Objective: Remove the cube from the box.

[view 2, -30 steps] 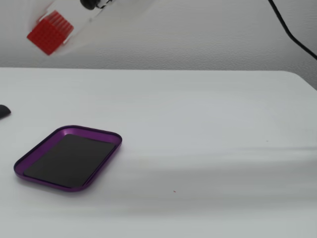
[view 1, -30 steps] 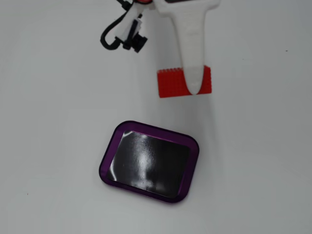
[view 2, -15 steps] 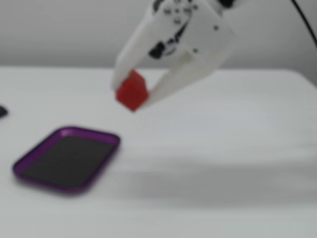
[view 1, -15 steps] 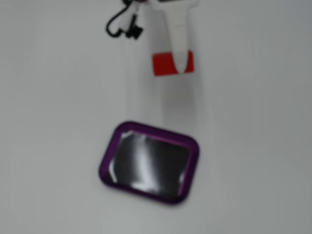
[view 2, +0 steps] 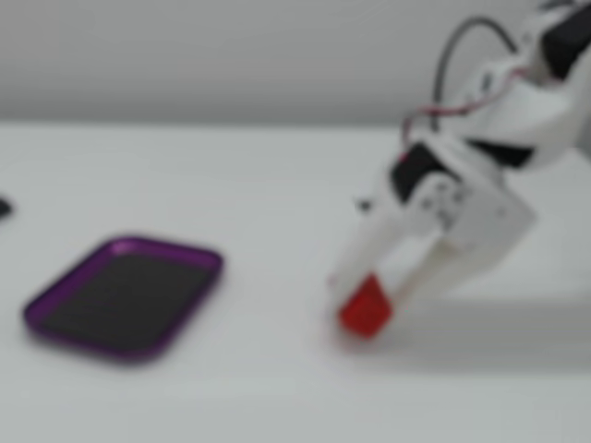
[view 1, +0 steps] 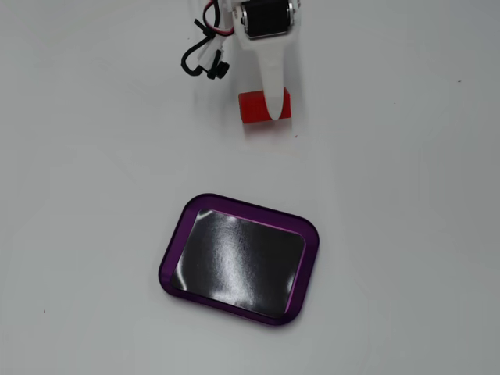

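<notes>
- The box (view 1: 169, 250) is a shallow purple-rimmed tray with rounded corners and a glossy black floor; in both fixed views (view 2: 55, 297) it holds nothing, only a pale glare across the bottom.
- It lies flat on the white table (view 1: 406, 234), turned a little askew to the picture edges in the top-down fixed view.
- The cube (view 1: 253, 108), a small bright red block, sits outside the box on the bare table, well apart from the rim, toward the top of the top-down fixed view.
- In the blurred side-on fixed view the cube (view 2: 366, 308) is to the right of the box and appears to rest on, or right at, the tabletop; the blur hides any gap beneath it.
- The gripper (view 1: 273, 114) reaches down from the top edge, one white finger (view 1: 273, 86) lying across the middle of the cube's upper face.
- In the side-on fixed view the gripper (view 2: 369, 297) has its two white fingers spread to either side of the cube; whether they squeeze the block or merely flank it I cannot tell.
- A loop of black and red cable (view 1: 205, 55) hangs beside the arm, just left of the cube in the top-down fixed view.
</notes>
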`<state>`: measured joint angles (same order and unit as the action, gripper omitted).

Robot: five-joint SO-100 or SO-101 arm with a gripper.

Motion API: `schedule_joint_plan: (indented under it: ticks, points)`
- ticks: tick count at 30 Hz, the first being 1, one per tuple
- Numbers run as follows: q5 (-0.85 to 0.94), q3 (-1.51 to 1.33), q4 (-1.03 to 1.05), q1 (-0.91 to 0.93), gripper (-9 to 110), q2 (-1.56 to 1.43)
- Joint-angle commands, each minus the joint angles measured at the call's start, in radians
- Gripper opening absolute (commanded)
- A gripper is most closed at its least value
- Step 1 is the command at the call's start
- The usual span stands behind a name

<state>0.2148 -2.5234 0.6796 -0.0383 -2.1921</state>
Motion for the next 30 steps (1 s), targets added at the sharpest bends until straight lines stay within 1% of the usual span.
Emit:
schedule_joint_plan:
  ticks: [1, 6, 12, 16, 24, 26, 30]
  points:
    - [0.008, -0.005, -0.034, 0.003, 0, -0.026]
    - [0.008, -0.011, -0.032, 0.003, 1, -0.034]
    - [0.008, -0.012, -0.026, 0.003, 11, -0.035]
    - [0.008, -0.012, -0.026, 0.003, 15, -0.035]
    - [0.002, 0.006, -0.003, 0.023, 16, -0.040]
    - [-0.005, 0.063, 0.021, 0.058, 16, -0.049]
    - [-0.008, 0.193, 0.138, 0.133, 16, -0.130]
